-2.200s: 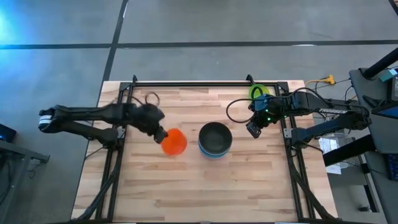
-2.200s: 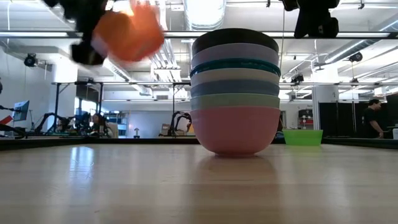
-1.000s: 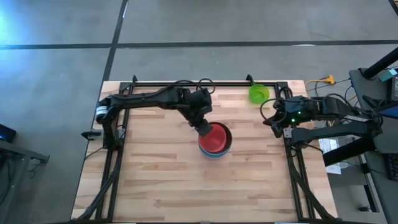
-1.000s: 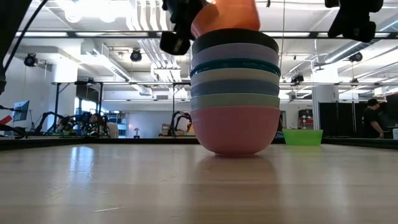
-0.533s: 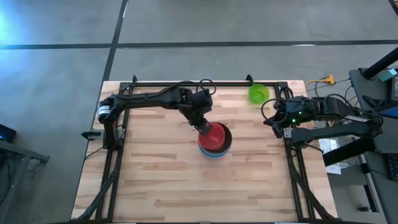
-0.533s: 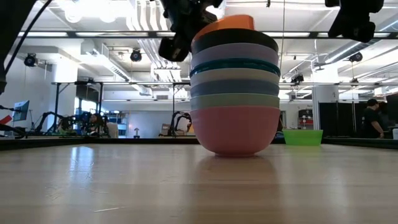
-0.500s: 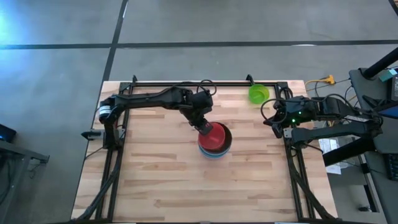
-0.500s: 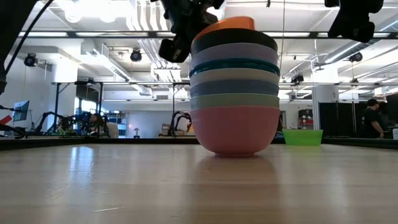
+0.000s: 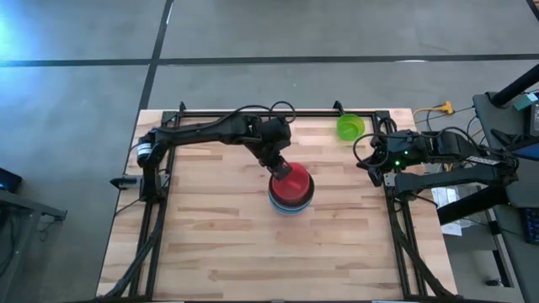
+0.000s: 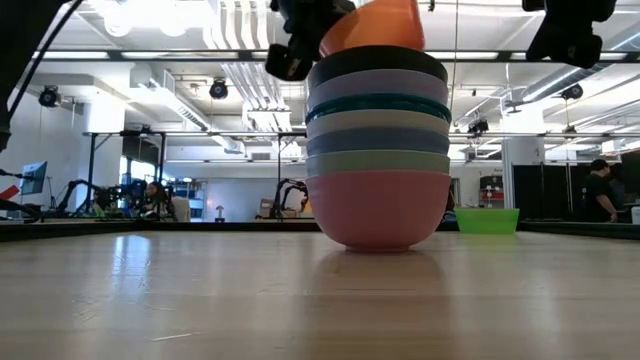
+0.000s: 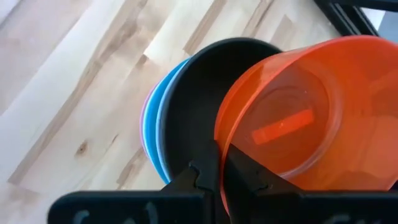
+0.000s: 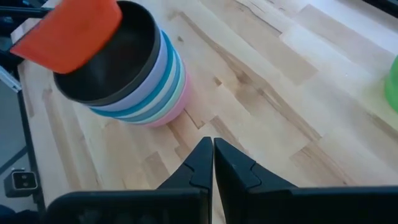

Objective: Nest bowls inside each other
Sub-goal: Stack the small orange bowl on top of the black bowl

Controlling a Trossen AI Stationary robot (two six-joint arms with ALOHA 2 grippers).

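Red bowl (image 9: 292, 181) re-lifted, seemingly tilted, rim pinched in left pincer (image 11: 219, 167).

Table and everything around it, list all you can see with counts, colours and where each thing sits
Stack of nested round plastic bowls: one stack, seven bands visible from the side, black on top, then lavender, teal, pale, blue, mint, pink at the bottom; middle of the table.
Small red-orange plastic bowl: one, tilted, over the black top bowl, held by its rim.
Small lime green plastic bowl: one, far right corner of the table, alone.
Wooden table: one, light planks, black frame.
People: at least two, one in dark clothes, in the room beyond the table.
Left gripper: shut on the red-orange bowl's rim, over the stack.
Right gripper: shut, empty, at the table's right edge.
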